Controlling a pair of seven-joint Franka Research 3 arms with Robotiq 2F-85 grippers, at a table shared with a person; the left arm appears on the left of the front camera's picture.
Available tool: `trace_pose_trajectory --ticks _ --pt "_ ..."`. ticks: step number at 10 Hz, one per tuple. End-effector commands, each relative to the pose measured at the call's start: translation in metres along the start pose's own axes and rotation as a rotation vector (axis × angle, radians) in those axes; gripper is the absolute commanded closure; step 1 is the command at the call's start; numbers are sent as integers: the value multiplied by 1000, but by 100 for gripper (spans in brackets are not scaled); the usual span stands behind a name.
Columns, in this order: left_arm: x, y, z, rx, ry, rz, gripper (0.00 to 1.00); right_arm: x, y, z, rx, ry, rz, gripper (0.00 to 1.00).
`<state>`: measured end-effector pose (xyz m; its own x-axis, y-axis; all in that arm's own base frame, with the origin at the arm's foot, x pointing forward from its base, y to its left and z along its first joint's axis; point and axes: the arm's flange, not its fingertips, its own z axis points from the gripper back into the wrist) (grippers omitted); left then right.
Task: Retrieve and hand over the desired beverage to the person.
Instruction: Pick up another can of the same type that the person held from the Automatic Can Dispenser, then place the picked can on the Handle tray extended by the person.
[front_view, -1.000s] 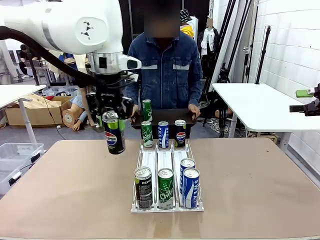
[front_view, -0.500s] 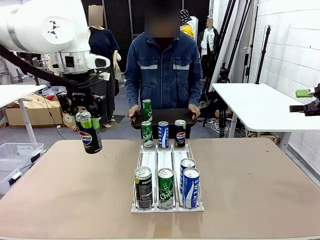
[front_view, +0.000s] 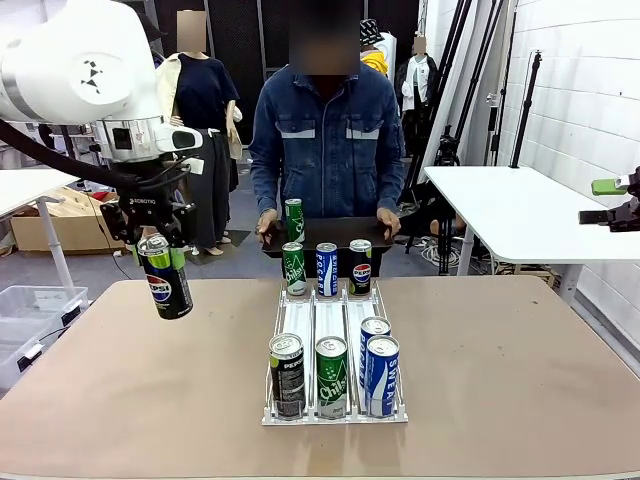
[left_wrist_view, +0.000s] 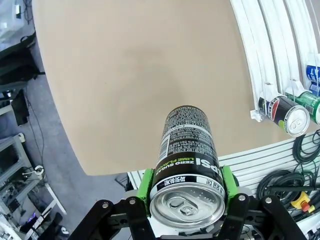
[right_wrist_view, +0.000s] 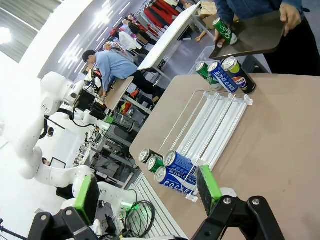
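My left gripper (front_view: 158, 243) is shut on a black Pepsi lime can (front_view: 167, 277) and holds it upright in the air over the table's left part. In the left wrist view the same can (left_wrist_view: 188, 142) sits between the green pads (left_wrist_view: 146, 182). The person (front_view: 330, 130) stands at the far side with both hands on a dark tray (front_view: 335, 233) that carries a green can (front_view: 293, 219). My right gripper (right_wrist_view: 147, 192) is open with nothing between its fingers, and it hangs at the right edge (front_view: 600, 201), away from the table.
A white three-lane rack (front_view: 312, 320) stands mid-table. Three cans, green, blue and black, stand at its far end, and several more at its near end (front_view: 331, 376). A white side table (front_view: 520, 215) stands at the right. The brown tabletop (front_view: 520, 370) is bare around the rack.
My left arm has carried the Pepsi can leftward, from beside the rack's far end to over the table's left part. The person and the tray have stayed in place.
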<state>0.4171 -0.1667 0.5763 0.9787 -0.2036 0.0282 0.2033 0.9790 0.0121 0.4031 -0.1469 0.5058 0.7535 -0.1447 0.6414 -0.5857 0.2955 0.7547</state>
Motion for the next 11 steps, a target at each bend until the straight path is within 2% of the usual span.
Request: trace_pose_trajectory --ticks 1,11 --pt "-2 0 5 -1 -11 1 100 0 1 0 13 -5 4 0" --pt "-2 0 5 -1 -11 1 100 0 1 0 13 -5 4 0"
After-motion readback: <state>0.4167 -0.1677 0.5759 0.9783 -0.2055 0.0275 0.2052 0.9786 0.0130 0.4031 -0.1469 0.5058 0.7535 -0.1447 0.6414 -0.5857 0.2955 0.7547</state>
